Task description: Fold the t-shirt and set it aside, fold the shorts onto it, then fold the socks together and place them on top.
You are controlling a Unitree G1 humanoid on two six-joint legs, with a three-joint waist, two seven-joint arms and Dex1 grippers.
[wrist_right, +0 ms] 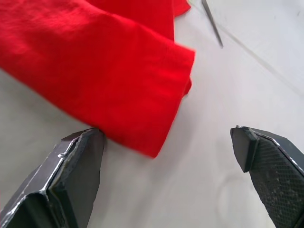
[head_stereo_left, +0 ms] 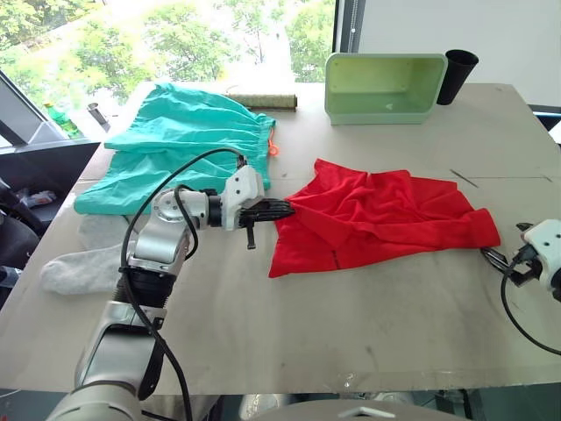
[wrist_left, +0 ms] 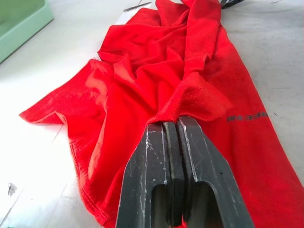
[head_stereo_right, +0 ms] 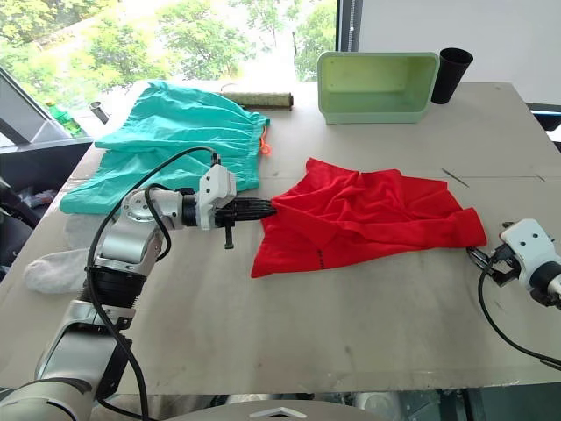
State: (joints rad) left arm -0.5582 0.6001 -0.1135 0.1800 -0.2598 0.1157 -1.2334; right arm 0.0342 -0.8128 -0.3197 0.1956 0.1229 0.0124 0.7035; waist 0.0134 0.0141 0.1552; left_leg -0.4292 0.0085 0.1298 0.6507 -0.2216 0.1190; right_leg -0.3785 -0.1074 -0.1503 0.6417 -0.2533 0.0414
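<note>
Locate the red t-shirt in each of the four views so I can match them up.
Left eye view: t-shirt at table centre, its left edge pinched in the left pincer.
Right eye view: same spot.
Left wrist view: a fold gripped between the shut fingers.
Right wrist view: its corner lies ahead of the open right pincer.
Shared landmark: the green bin, also in the left wrist view.

Silver arm segments, white wrist housings, black looped cables, black two-fingered hands.
</note>
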